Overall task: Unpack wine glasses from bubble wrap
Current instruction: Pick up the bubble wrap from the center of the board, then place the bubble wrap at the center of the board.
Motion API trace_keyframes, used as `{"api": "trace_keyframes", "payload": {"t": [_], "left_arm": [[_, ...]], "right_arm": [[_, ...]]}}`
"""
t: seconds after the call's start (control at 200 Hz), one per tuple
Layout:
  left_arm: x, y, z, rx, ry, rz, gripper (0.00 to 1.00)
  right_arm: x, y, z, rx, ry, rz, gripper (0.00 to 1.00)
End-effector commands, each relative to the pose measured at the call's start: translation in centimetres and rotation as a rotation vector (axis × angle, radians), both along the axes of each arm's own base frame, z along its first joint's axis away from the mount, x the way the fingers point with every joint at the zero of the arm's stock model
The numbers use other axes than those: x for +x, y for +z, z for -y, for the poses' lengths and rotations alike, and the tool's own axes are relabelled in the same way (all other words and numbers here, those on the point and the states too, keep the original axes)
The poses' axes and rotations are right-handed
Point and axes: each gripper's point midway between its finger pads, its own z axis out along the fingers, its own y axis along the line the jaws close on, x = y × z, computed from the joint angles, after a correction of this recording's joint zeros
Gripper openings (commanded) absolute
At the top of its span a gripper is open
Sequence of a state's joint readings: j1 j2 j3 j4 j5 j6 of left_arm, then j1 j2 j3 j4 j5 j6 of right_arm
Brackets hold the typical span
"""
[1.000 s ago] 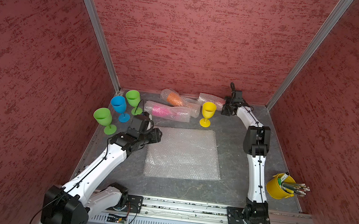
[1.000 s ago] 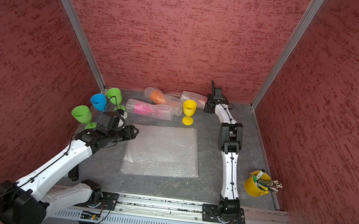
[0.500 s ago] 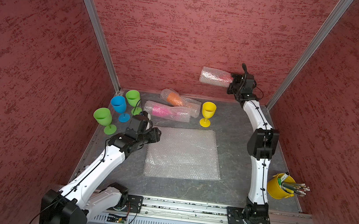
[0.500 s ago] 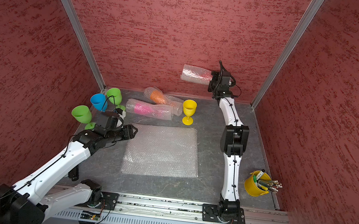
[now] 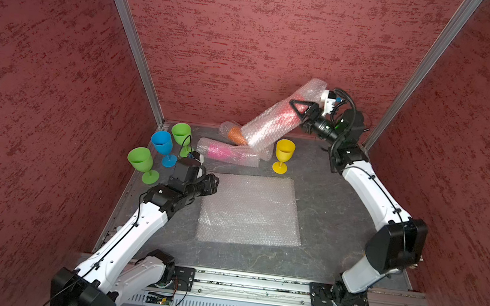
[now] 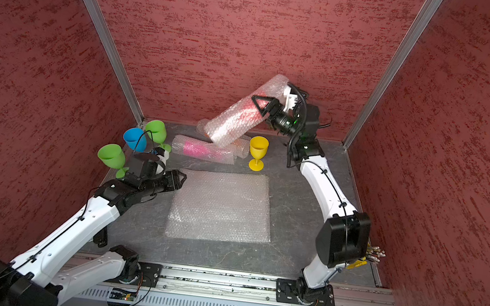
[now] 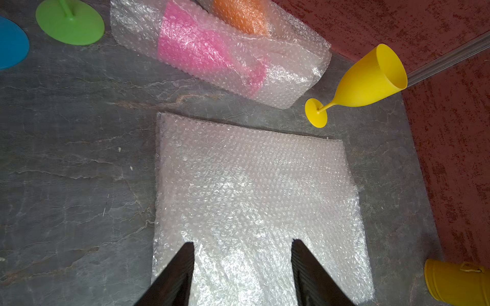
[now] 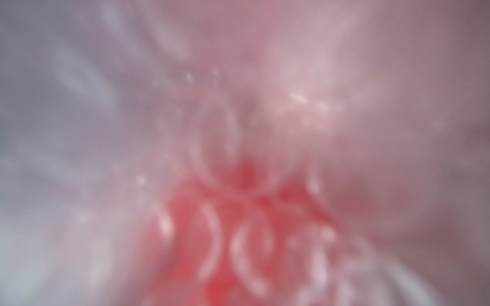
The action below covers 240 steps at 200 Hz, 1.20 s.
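My right claw (image 5: 298, 109) grips the bubble-wrap roll (image 5: 267, 125) with a red glass (image 5: 285, 114) inside, tilted in the air at the back middle, while my left claw (image 7: 242, 243) hangs open over the flat sheet's (image 7: 252, 182) left edge.

Back left corner: near green goblet (image 5: 140, 160), blue goblet (image 5: 161, 142) and far green goblet (image 5: 181, 132) stand close together and block it.
Back middle: pink roll (image 5: 228, 152) and orange roll (image 5: 235, 132) lie there; raised roll (image 5: 272, 122) slants above them.
Centre: flat sheet (image 5: 249, 211) lies low, open above.
Right: bare bench (image 5: 326, 200) between yellow goblet (image 5: 284, 152) and yellow pot (image 7: 456, 283).
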State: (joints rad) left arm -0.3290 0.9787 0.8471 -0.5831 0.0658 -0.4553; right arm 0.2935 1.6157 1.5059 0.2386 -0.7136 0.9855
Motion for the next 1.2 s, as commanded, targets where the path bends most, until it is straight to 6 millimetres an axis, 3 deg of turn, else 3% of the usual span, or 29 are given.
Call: {"api": "trace_keyframes", "payload": {"t": [0.0,0.17,0.381,0.586,0.706,0.887,1.092,1.197], "left_arm": [[-0.2,0.0,-0.3,0.008,0.005,0.006,0.6],[-0.2,0.0,-0.2,0.003,0.003,0.007,0.6],[-0.2,0.0,-0.2,-0.001,0.001,0.004,0.6],[-0.2,-0.3,-0.2,0.005,0.007,-0.006,0.59],[-0.3,-0.2,-0.3,0.013,0.009,-0.001,0.59],[-0.4,-0.1,-0.7,0.021,0.032,0.003,0.59],[-0.5,0.2,-0.7,0.023,0.037,0.009,0.59],[-0.6,0.3,-0.7,0.022,0.039,0.012,0.59]], "right_arm": [[-5.9,-4.8,-3.7,-0.162,0.213,0.061,0.84],[-12.2,-11.3,-6.9,-0.324,0.366,-0.017,0.84],[-17.2,-18.1,-10.5,-0.441,0.51,-0.106,0.86],[-17.6,-23.6,-12.4,-0.42,0.596,-0.245,0.86],[-17.3,-24.9,-13.5,-0.376,0.641,-0.3,0.86],[-15.9,-26.5,-14.8,-0.343,0.644,-0.365,0.85],[-14.2,-30.9,-15.3,-0.434,0.6,-0.437,0.87],[-12.9,-33.6,-14.8,-0.532,0.532,-0.476,0.96]]}}
